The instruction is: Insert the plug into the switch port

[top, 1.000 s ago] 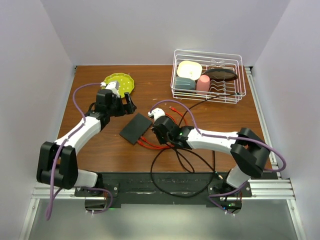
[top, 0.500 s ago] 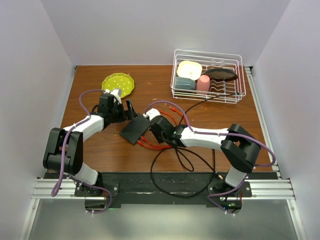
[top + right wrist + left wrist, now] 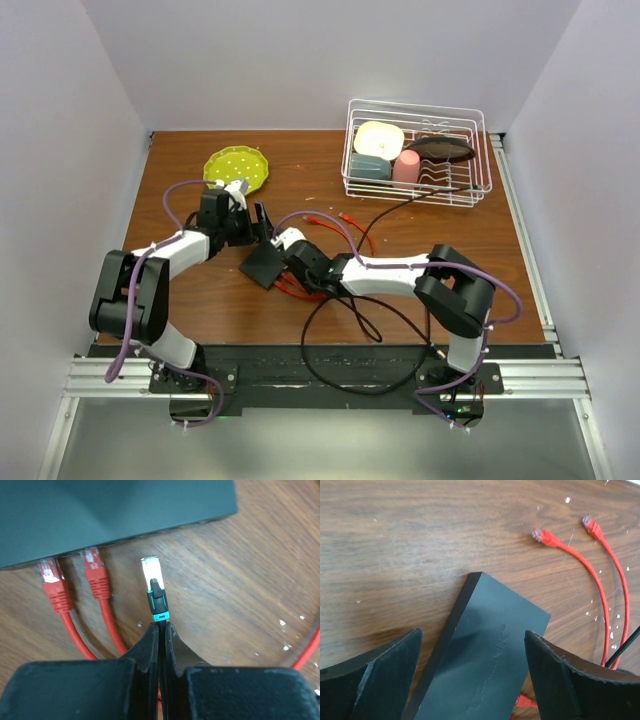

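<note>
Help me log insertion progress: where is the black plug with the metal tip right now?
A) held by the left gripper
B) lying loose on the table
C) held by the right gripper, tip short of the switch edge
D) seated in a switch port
C: in the right wrist view the right gripper pinches the plug at its cable end, and bare table shows between its metal tip and the switch.

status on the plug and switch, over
Left gripper open, astride the switch. Right gripper shut on the plug, tip just short of the port edge, not inserted. Two red plugs at that edge beside it; path ahead bare.
</note>
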